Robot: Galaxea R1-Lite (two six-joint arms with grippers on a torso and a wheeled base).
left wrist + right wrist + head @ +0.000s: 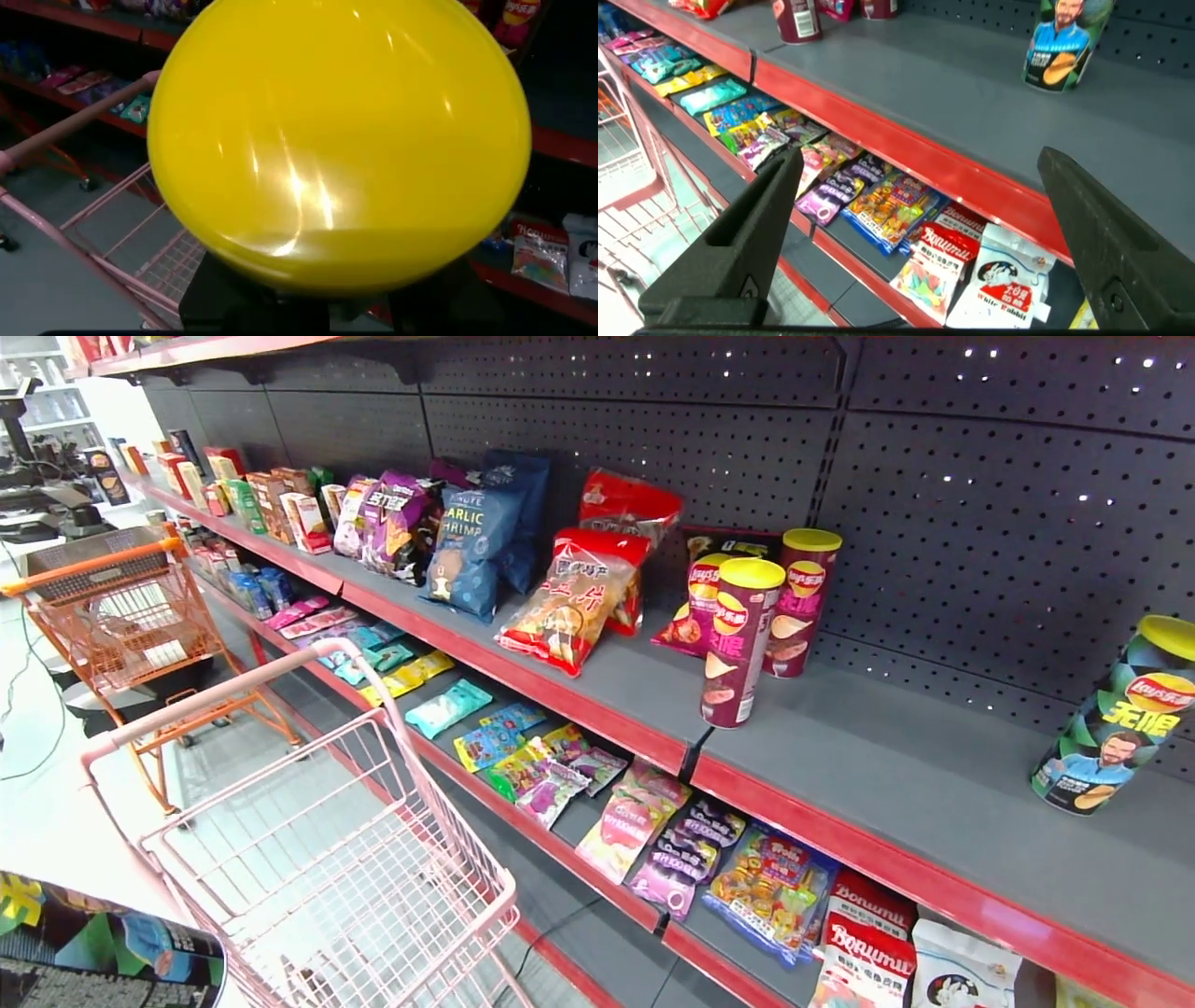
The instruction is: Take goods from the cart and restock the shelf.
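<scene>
The can [103, 943] is off the cart and not yet on the shelf. It lies on its side at the robot's left, low beside the cart [327, 859], and its yellow lid [336, 140] faces the left wrist camera at close range. It appears to be clamped in the left gripper [290, 303], whose dark body shows just under the lid. That is a judgement, because the lid hides the contact itself.

The right gripper [922, 163] holds nothing. Its jaws are spread wide, and it hangs in front of the shelf's red edge, above the lower shelf [831, 271] of candy bags.

So the pick looks done and the placing is left. The shelf [887, 784] has a wide bare grey stretch between the two purple cans [742, 639] and the green can [1116, 719]. The green can stands upright at the far right and has the same dark print as the one in hand. The spot beside it looks like the natural place for this can. To get there the can has to be carried well to the right, turned upright and set down with its lid on top.

The cart's wire floor looks bare where it shows, so this may be among the last goods. Its near end is hidden behind the can, so I cannot be sure. An orange cart [121, 607] stands farther off to the left.
</scene>
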